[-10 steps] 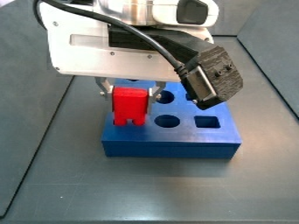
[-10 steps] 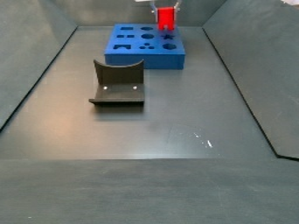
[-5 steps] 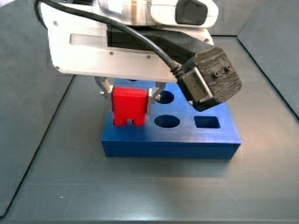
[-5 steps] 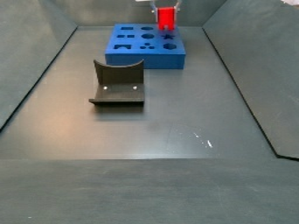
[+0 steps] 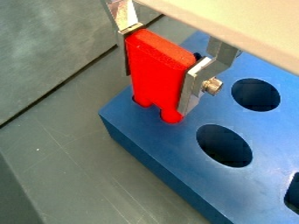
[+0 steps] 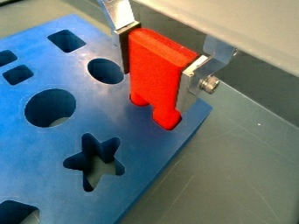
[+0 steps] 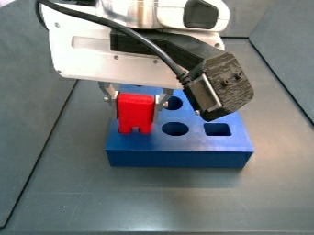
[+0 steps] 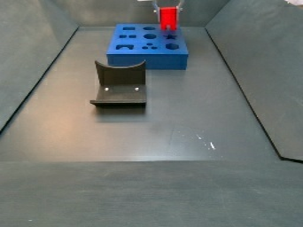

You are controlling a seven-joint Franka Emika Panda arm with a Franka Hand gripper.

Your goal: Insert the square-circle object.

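My gripper point(image 5: 160, 70) is shut on a red two-pronged piece point(image 5: 155, 74), which it holds upright. The piece also shows in the other wrist view point(image 6: 156, 70), between the silver fingers point(image 6: 194, 77). Its prongs point down and reach the top of the big blue block point(image 5: 163, 153) with shaped holes, near one corner point(image 6: 35, 72). In the side views the red piece point(image 7: 134, 112) point(image 8: 169, 18) hangs under the gripper point(image 8: 169, 7) over the blue block point(image 7: 178, 151) point(image 8: 148, 62). The small dark grey-olive square-circle object is not in view.
The dark fixture point(image 8: 119, 86) stands on the grey floor in front of the blue block. Sloping grey walls point(image 8: 35, 80) close in the floor. The large white wrist housing and a black camera point(image 7: 218, 84) hang over the block.
The gripper has stayed in place with the red piece, its prongs still at the blue block's top. Nothing else has moved.
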